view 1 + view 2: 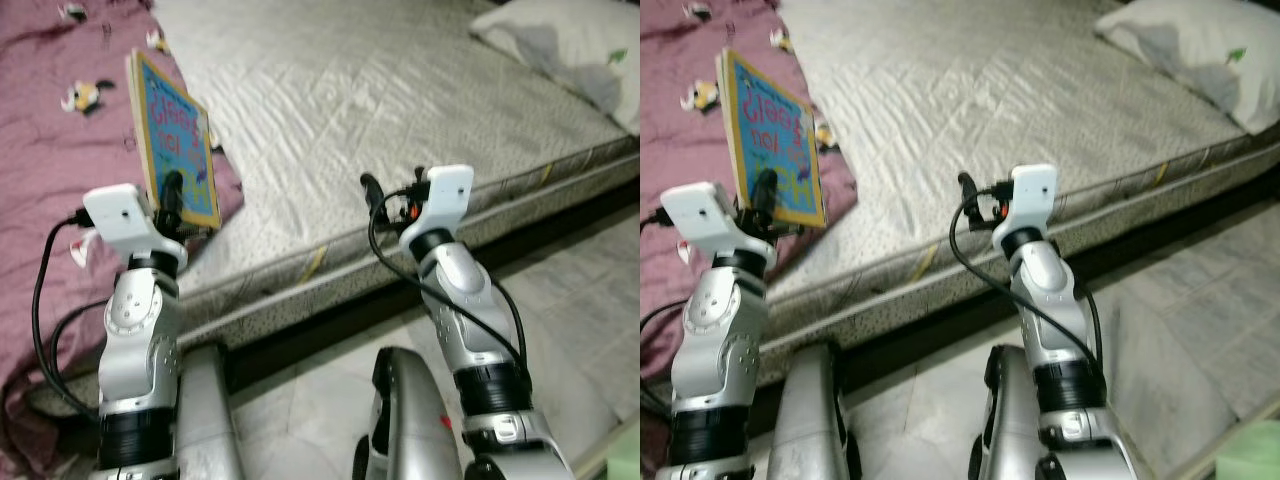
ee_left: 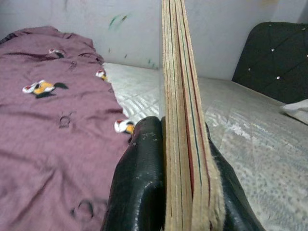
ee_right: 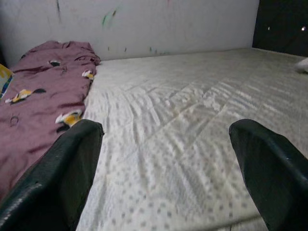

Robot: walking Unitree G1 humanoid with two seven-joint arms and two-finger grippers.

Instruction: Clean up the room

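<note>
A thick picture book (image 1: 175, 140) with a blue cover and yellow border stands upright in my left gripper (image 1: 172, 195), which is shut on its lower edge. It is held above the edge of a maroon blanket (image 1: 60, 130) on the bed. In the left wrist view the book's page edges (image 2: 185, 120) run straight up between the two black fingers (image 2: 139, 183). My right gripper (image 1: 385, 200) hovers open at the mattress's near edge, with nothing between its fingers (image 3: 57, 178).
The grey quilted mattress (image 1: 380, 110) stretches ahead. A white pillow (image 1: 580, 45) lies at its far right corner. A dark padded headboard (image 2: 274, 57) stands at the right, a pale wall behind. Tiled floor (image 1: 580, 330) lies below the bed edge.
</note>
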